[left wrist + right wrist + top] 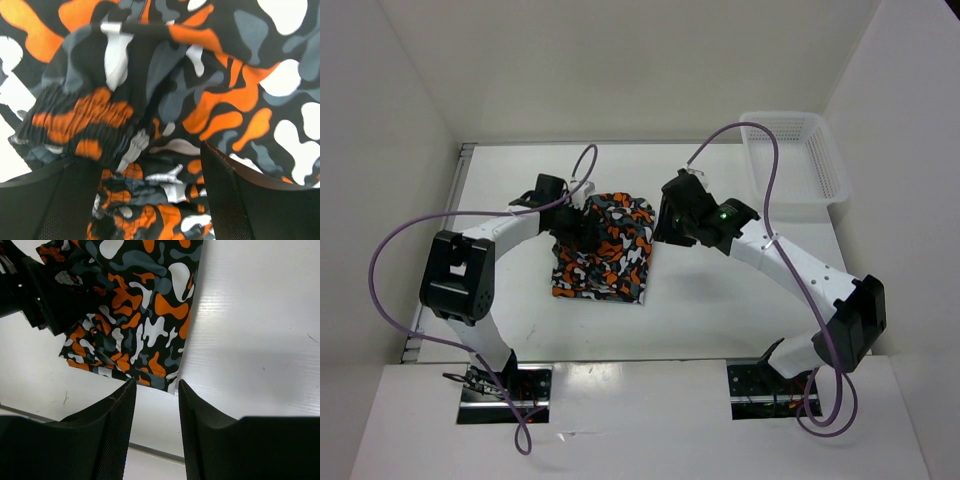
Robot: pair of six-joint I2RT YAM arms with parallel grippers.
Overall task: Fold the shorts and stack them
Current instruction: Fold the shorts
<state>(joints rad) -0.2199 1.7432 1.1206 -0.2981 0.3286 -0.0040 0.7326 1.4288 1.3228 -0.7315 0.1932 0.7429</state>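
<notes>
1. The left fingers (240, 200) stand wide apart, low over the 9 o'clock edge of the shorts (605, 252). Rumpled cloth bulges up between them, but I see no pinch on it, so I judge them open and holding nothing.
2. The shorts lie at the middle of the bench (720, 310) as a roughly square bundle. They are fairly flat toward 6 o'clock and bunched toward 12 o'clock.
3. The gathered waistband (75, 120) sits puckered just in front of the left fingers. It is the thickest part of the cloth, and I judge it the firmest place to take hold.
4. Handling, as a judgement:
   - The fabric looks thin, light and limp, and not fragile.
   - It will droop from any single pinch and will not keep a crease by itself.
   - Folded layers may slide over one another, so a grip should go through every layer at an edge or corner, not on the top ply alone.
5. The hem corner (172, 385) at the shorts' 5 o'clock lies flat against the bench. It would need a low, scooping pinch.
6. The right fingers (115, 440) leave a narrow gap with the shorts' hem corner and bare bench showing through it, so they are slightly open and empty. They hover just beside the shorts' 3 o'clock edge without touching.
7. The basket (830, 165) stands well apart, at 2 o'clock from the shorts.
</notes>
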